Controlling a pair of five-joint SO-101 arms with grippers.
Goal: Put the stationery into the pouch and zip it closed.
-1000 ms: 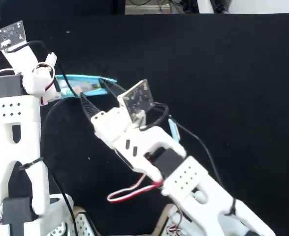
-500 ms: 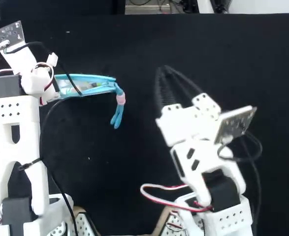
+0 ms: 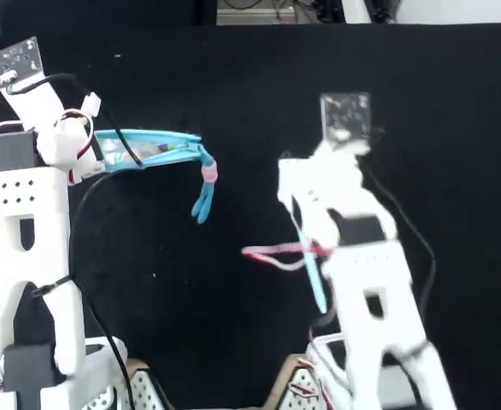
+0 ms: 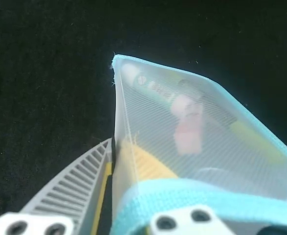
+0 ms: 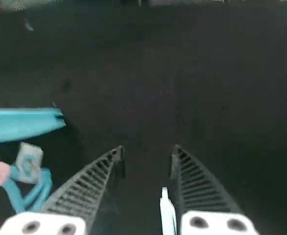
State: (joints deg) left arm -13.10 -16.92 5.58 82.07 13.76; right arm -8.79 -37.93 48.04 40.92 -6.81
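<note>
Closest in, your left gripper (image 4: 113,161) is clenched on the near end of the pouch (image 4: 192,142), with the mesh pinched between the jaws. Through that mesh you can read the stationery (image 4: 150,85) inside: a pale green barrel, something pink, and a yellow piece down by the grip.

Further out, your right gripper (image 5: 147,148) sits released, jaws apart with nothing between them. It is well apart from the pouch, by a light-blue pen on the bench. The zip pull (image 3: 204,192) dangles at the pouch's far end, but the pen is still outside, so I'd judge the zip still to be closed and the job not yet done.

To finish cleanly, put the pen in and close the zip, then check that the zip pull is seated right at the end. Steer the right arm wide of it, and don't let go on the left before the pouch is settled on the bench.

Now the views. The left wrist camera gives you the contents through the mesh, where the high view offers just a glimpse of them between the teal edges. The high view gives you the spacing between both arms. The right wrist view catches the pouch's teal corner and the zip pull beside its own jaws.
</note>
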